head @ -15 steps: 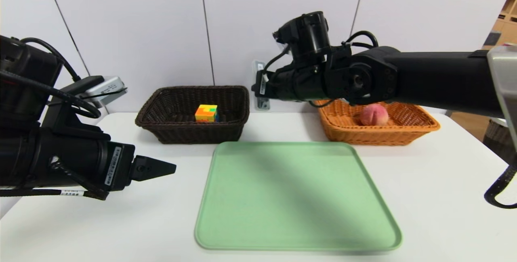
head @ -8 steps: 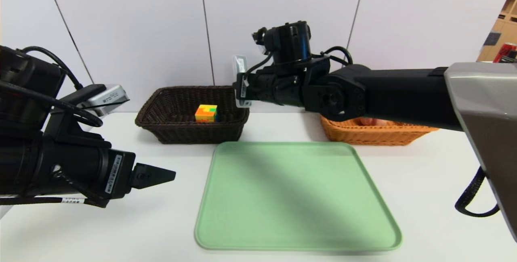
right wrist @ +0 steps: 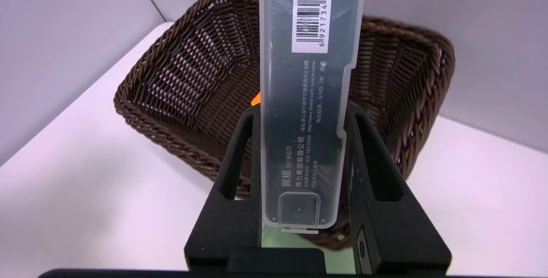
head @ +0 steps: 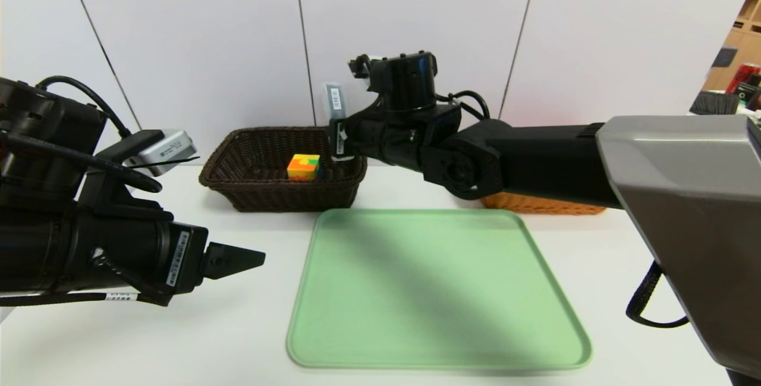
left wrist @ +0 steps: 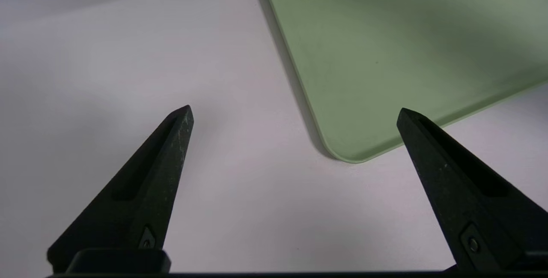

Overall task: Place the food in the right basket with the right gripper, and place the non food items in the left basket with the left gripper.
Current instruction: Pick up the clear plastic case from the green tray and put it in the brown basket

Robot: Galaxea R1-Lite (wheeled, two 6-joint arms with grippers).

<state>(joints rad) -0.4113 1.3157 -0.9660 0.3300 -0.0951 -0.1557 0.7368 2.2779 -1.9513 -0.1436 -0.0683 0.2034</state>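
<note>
- The right gripper (right wrist: 302, 171) pinched the translucent case (right wrist: 308, 98) between its jaws, the case standing up past the fingertips with its barcode sticker toward the far end.
- Just beyond and below those jaws lay the dark brown basket (head: 250, 181), and the puzzle cube (head: 304, 167) already sat inside it, so one non-food item looked sorted.
- The case appeared to be the last item to go; it hung over the basket's near right corner, not yet released, and in the right arm's grip rather than the left's.
- The orange-tan basket (head: 535, 203) was mostly hidden behind the right arm; whether the peach lay in it could not be told.
- The left gripper (left wrist: 295, 149) had its jaws spread wide and empty; between and ahead of them lay bare table and a corner of the green tray (left wrist: 385, 55).
- The white table (head: 178, 338) carried the tray, which held nothing, in front of pale wall panels (head: 190, 35); shelving (head: 734, 71) showed at the far right.
</note>
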